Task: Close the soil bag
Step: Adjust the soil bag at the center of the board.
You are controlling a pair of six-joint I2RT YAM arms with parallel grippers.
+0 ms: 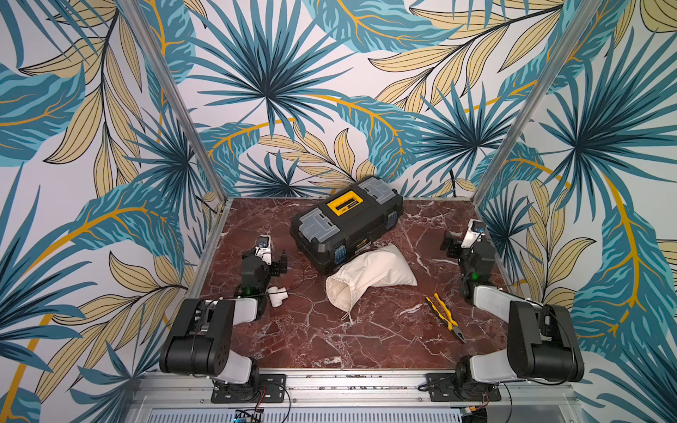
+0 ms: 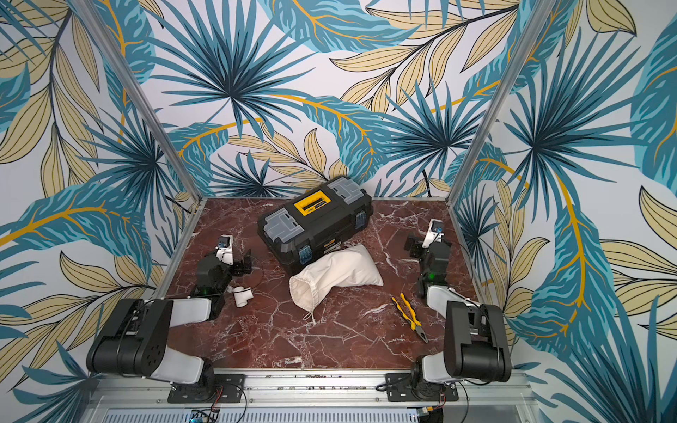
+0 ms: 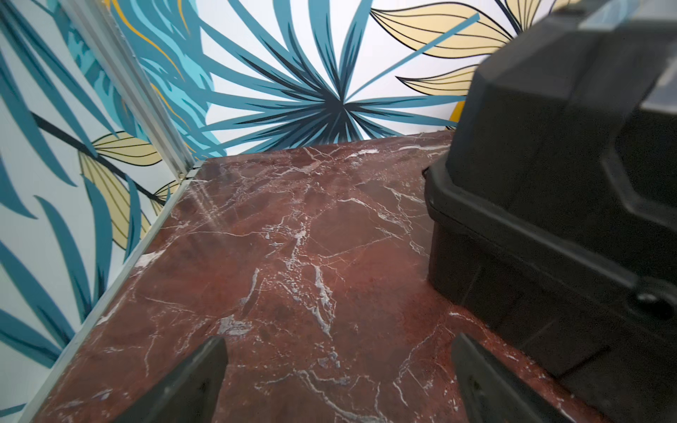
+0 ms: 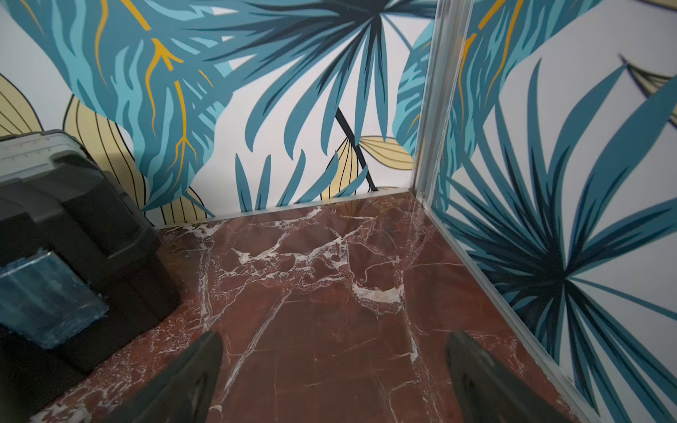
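The soil bag (image 1: pixel 370 273) (image 2: pixel 337 271) is a cream cloth sack lying on its side at the middle of the red marble table, its back against the black toolbox (image 1: pixel 346 223). Its gathered mouth (image 1: pixel 339 293) gapes toward the front left, and the thin white cord (image 1: pixel 347 316) trails onto the marble in front of it. My left gripper (image 1: pixel 280 260) (image 3: pixel 339 340) stands open left of the bag, with only bare marble between its fingers. My right gripper (image 1: pixel 452 243) (image 4: pixel 335 336) stands open at the right, also empty. Neither wrist view shows the bag.
The toolbox (image 2: pixel 315 223) (image 3: pixel 557 183) (image 4: pixel 73 227) sits behind the bag, close to both grippers. A white pipe tee (image 1: pixel 277 295) lies by the left arm. Yellow-handled pliers (image 1: pixel 445 316) lie at the front right. Leaf-patterned walls and metal posts enclose the table (image 1: pixel 366 344).
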